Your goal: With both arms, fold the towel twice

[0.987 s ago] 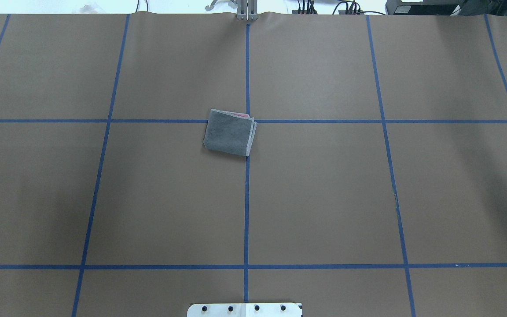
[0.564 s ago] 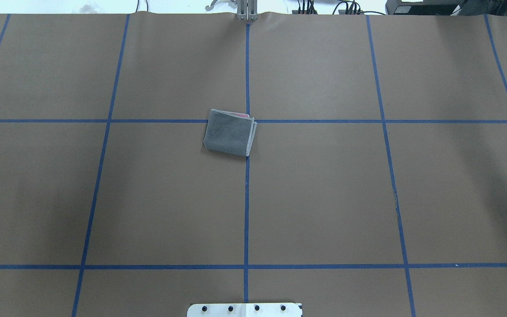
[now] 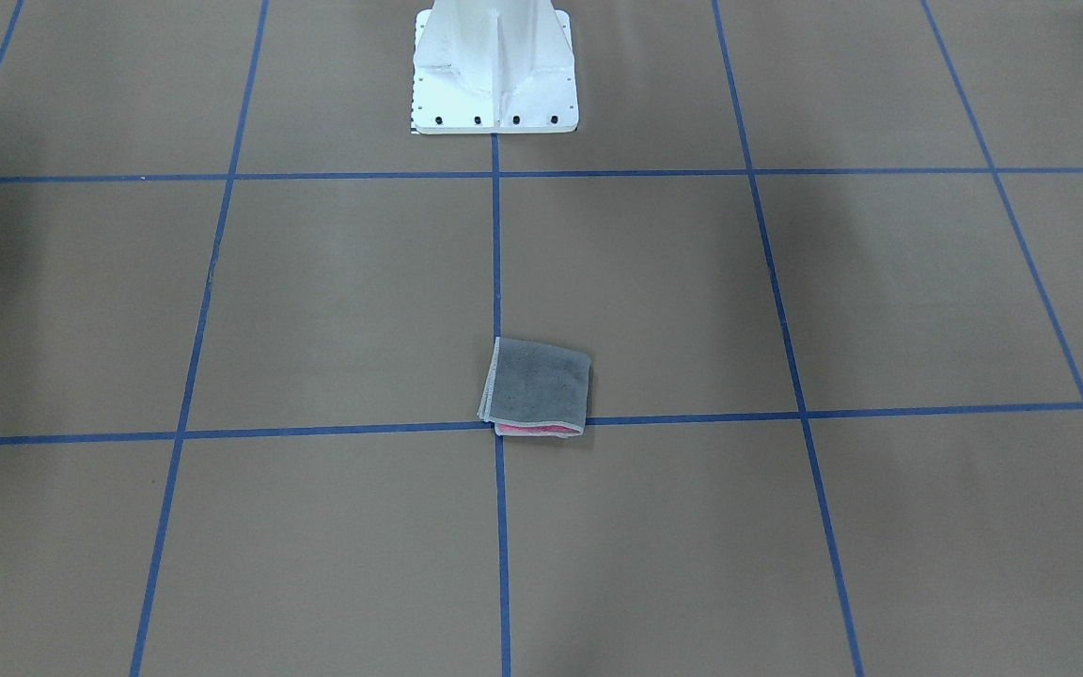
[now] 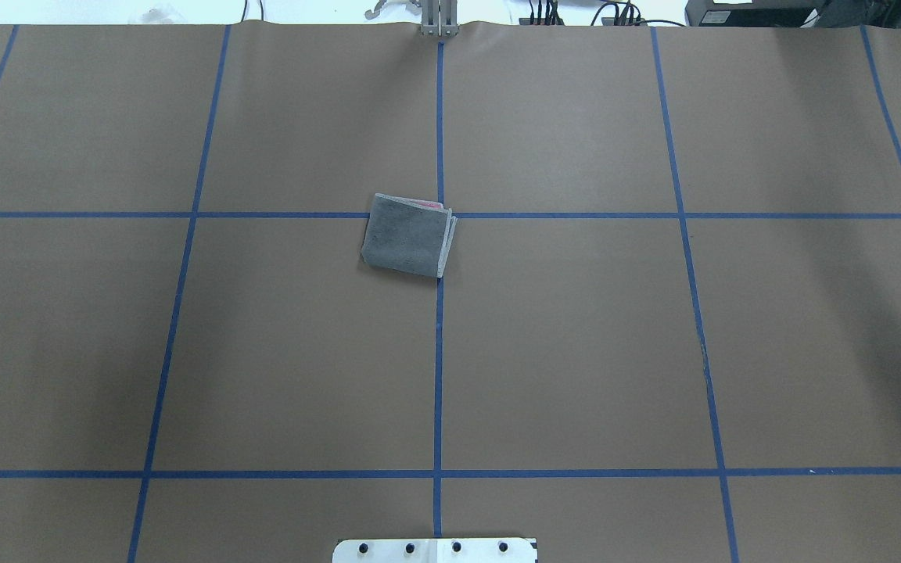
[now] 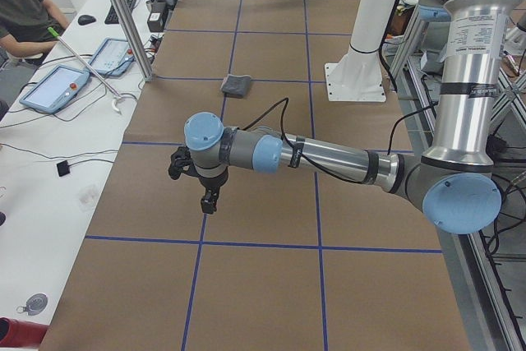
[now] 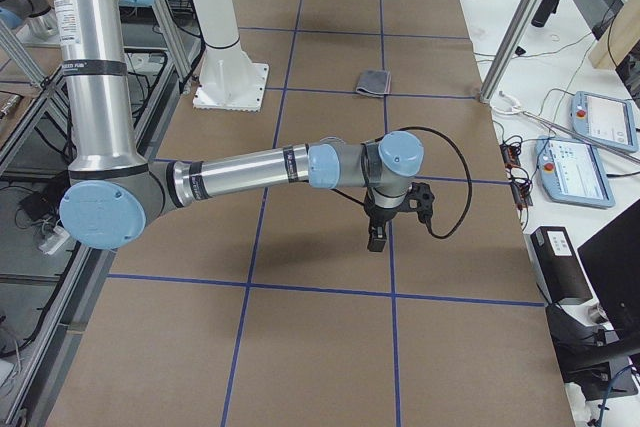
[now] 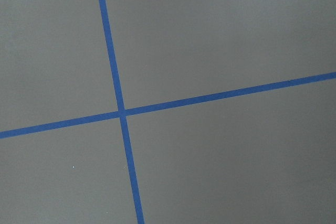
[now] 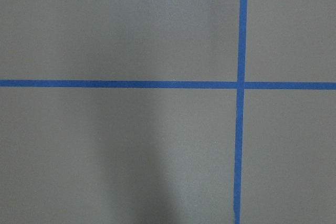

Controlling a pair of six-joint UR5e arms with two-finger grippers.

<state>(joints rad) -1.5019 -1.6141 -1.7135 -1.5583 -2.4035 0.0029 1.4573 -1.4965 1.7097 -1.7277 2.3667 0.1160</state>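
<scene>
The towel (image 4: 407, 234) lies folded into a small rectangle at the table's centre, dark grey face up, with a pink edge peeking out on its far side (image 3: 539, 384). It also shows small in the left view (image 5: 236, 84) and the right view (image 6: 374, 82). My left gripper (image 5: 205, 196) hangs over bare table far to the left of the towel. My right gripper (image 6: 378, 237) hangs over bare table far to the right of it. Both show only in the side views, so I cannot tell whether they are open or shut. Both wrist views show only brown table and blue tape.
The brown table (image 4: 576, 352) carries a blue tape grid. The white pedestal base (image 3: 494, 66) stands at the robot's edge. A metal post (image 5: 123, 14) and a side desk with tablets (image 5: 53, 88) border the far side; an operator sits there.
</scene>
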